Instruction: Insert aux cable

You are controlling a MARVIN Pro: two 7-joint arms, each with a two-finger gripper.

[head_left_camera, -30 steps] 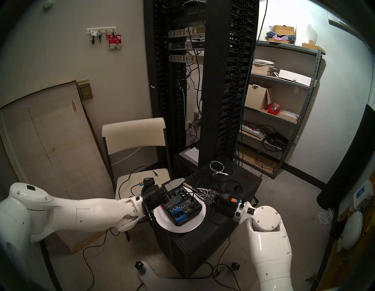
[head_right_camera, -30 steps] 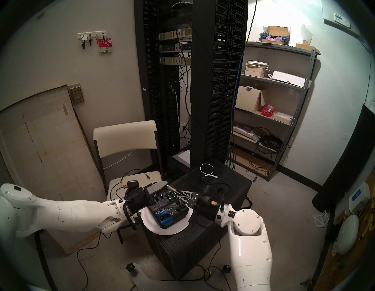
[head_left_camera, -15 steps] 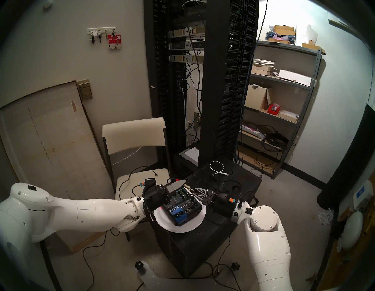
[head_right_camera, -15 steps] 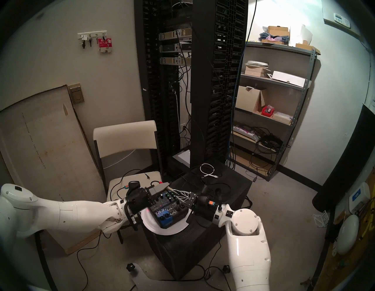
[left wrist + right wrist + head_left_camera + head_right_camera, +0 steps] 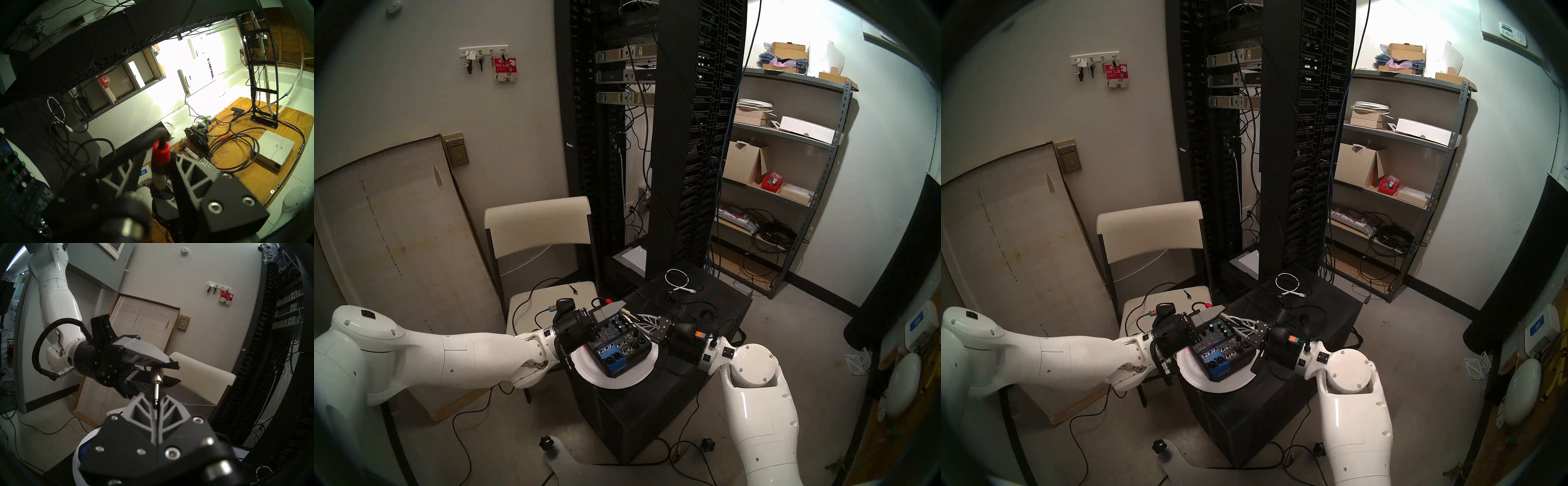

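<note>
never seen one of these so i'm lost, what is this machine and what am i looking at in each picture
It is a robot with two white arms, each ending in two fingers. The two wide pictures come from its head; the other two from its wrists. On a black box sits a plate with a mixer on it. The right fingers are shut on the metal tip of an aux cable. The left fingers sit either side of its red-banded plug; whether they pinch it is unclear.
</note>
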